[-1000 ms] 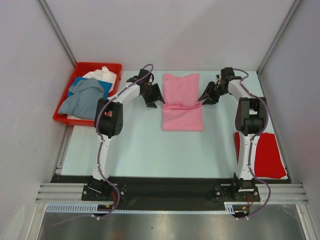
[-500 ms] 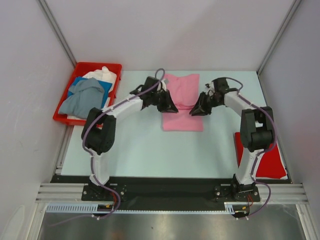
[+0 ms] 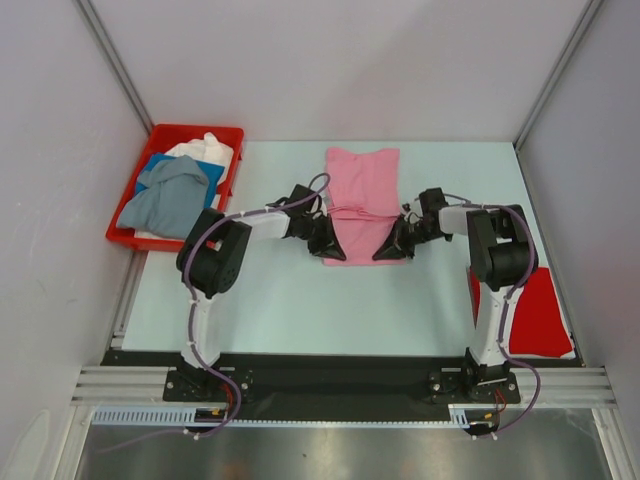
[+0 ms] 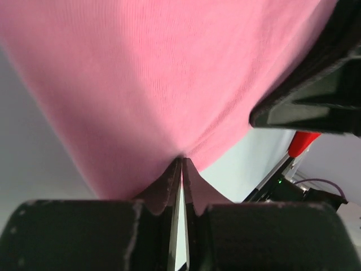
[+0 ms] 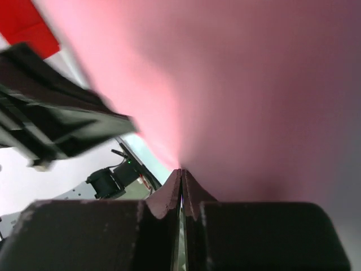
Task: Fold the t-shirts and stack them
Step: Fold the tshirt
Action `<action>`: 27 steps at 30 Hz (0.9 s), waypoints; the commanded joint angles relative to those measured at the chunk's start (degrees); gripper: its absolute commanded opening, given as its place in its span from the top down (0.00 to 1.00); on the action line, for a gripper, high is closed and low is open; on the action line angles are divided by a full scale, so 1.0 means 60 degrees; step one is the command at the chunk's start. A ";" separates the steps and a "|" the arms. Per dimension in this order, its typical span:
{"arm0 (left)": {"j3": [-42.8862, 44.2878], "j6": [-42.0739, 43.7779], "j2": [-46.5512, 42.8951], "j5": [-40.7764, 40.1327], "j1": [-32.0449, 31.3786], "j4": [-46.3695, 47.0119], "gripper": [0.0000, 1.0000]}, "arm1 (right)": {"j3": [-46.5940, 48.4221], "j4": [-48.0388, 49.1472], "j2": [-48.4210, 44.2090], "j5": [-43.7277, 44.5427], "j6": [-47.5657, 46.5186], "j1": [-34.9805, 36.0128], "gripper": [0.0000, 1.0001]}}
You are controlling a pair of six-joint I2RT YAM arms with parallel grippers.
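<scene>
A light pink t-shirt (image 3: 362,195) lies partly folded in the middle of the table. My left gripper (image 3: 331,249) is shut and empty, sliding over the pink cloth (image 4: 146,84) by its near edge. My right gripper (image 3: 389,250) is shut and empty too, sliding by the same edge, the pink cloth (image 5: 237,84) filling that wrist view. A red t-shirt (image 3: 535,310) lies flat at the right edge of the table. Grey-blue (image 3: 165,200), blue (image 3: 160,165) and white (image 3: 205,148) t-shirts are heaped in the bin.
The red plastic bin (image 3: 131,241) stands at the table's far left corner. Grey walls close in on the left, back and right. The arm bases sit on a black rail (image 3: 340,375) at the near edge.
Both grippers have come down from the shirt's middle fold towards its near edge and shut, pressing on the pink cloth without holding it. The arms have swung towards the near side.
</scene>
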 commanded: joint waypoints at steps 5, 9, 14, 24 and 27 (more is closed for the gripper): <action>-0.1598 0.0860 -0.1554 -0.0207 -0.0071 -0.0287 0.89 | -0.1758 -0.0187 -0.1175 0.0246 -0.0881 -0.1098 0.95; -0.1600 0.0905 -0.2476 -0.0046 -0.0145 -0.0243 0.84 | -0.2198 -0.0176 -0.1965 0.0408 -0.0883 -0.1304 0.95; -0.0840 0.0612 -0.2451 -0.0045 -0.0101 -0.0068 0.83 | -0.1747 0.0790 -0.2625 0.0291 -0.0050 -0.1290 0.94; 0.2471 0.0245 0.0302 -0.0718 0.0163 -0.1312 0.87 | 0.0363 0.1539 -0.0461 0.1315 0.1241 -0.1217 0.90; 0.3160 0.0435 0.0990 -0.0982 0.0178 -0.1282 0.87 | 0.1227 0.1466 0.0024 0.1550 0.1285 -0.0997 0.90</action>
